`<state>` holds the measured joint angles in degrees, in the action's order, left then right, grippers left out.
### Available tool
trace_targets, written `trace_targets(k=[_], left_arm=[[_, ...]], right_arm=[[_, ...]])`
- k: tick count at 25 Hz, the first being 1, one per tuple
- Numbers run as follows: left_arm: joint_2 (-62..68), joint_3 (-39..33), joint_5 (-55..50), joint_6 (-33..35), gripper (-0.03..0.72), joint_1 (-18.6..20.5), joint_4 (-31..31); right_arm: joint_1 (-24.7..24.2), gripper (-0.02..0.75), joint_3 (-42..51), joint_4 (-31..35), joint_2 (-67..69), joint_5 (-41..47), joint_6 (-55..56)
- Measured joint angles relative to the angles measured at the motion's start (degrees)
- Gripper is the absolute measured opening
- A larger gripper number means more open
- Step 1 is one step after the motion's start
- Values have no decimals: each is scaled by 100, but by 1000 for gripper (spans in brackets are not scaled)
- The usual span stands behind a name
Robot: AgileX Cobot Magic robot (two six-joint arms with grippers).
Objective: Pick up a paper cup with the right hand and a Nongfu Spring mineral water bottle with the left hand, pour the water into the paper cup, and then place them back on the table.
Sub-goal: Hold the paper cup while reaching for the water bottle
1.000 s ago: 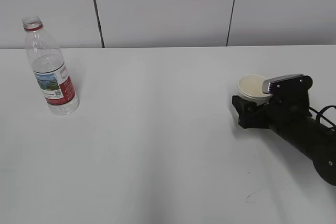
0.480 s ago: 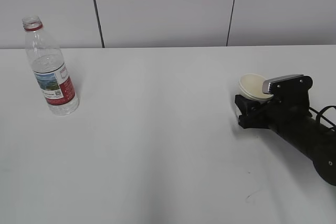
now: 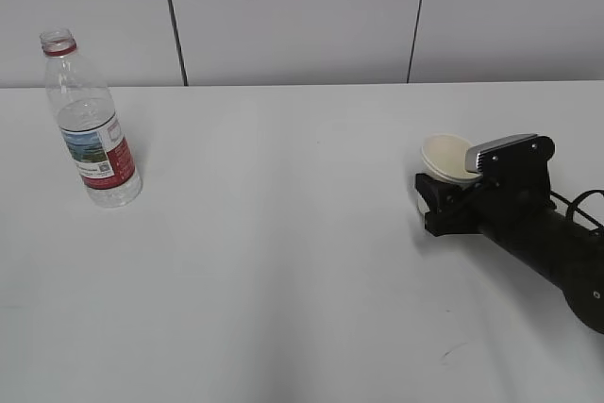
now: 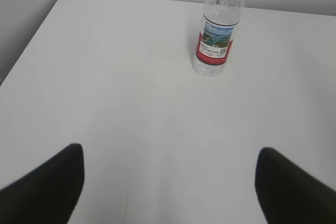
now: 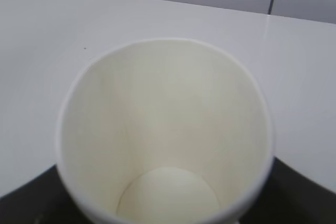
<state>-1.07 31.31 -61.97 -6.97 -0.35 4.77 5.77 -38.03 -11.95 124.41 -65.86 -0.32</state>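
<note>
Your right hand (image 3: 442, 197) lies low over the table (image 3: 283, 261), arm coming in from the right edge of the exterior view, grey plate on top. The paper cup (image 3: 447, 158) sits between its jaws, which are pressed on the cup's lower walls, so it's holding the cup. The cup is tilted, mouth leaning up and to the right, toward the wrist. You can't tell if the base touches the table or is just off it. In the right wrist view the cup (image 5: 165, 135) fills the frame right in front of the camera, cream inside, round bottom visible, no liquid in it. Dark jaw edges show at the bottom left and bottom right, on either side of the cup.

Your left hand (image 4: 168, 182) is not in the exterior view. In the left wrist view only its two dark fingertips (image 4: 44, 187) show, at the bottom corners, set wide apart with nothing between them, just bare table (image 4: 105, 87). The Nongfu Spring mineral water bottle (image 4: 215, 38) stands upright well ahead of this hand, slightly to the right of its centre line, untouched. In the exterior view the bottle (image 3: 90, 125) is on the far left of the table, uncapped with the red neck ring showing, well apart from the cup and the right hand. How much water is in it is hard to read.
</note>
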Motion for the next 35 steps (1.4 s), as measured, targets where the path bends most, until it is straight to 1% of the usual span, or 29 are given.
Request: trace_targets(k=[9, 13, 17, 20, 22, 24, 27, 31, 33, 35], left_arm=[[437, 34, 104, 0, 592, 0, 0], [742, 176, 575, 15, 592, 0, 0], [1279, 181, 957, 182, 592, 0, -6], [1813, 181, 1366, 459, 592, -25, -220], [2107, 181, 1757, 645, 592, -177, -390], [2403, 181, 2169, 731, 592, -404, -408], [2865, 181, 2859, 757, 592, -706, -245], [3502, 167, 3825, 757, 592, -1130, -100], [3755, 51, 4437, 757, 592, -1232, -112], [3992, -238, 5078, 753, 592, -1254, -177]], right_arm=[[0, 492, 0, -559, -690, 0, 169], [0, 492, 0, -921, -952, 0, 546], [0, 491, 0, -1201, -1069, 0, 882], [89, 491, 0, -1277, -1110, 0, 975], [177, 491, 0, -1285, -1110, 0, 983], [300, 491, 0, -1299, -1110, 0, 983], [425, 491, -81, -1343, -1110, 88, 988], [449, 491, -225, -1366, -1110, 192, 1083], [449, 492, -278, -1366, -1110, 202, 1114], [449, 491, -349, -1366, -1110, 240, 1138]])
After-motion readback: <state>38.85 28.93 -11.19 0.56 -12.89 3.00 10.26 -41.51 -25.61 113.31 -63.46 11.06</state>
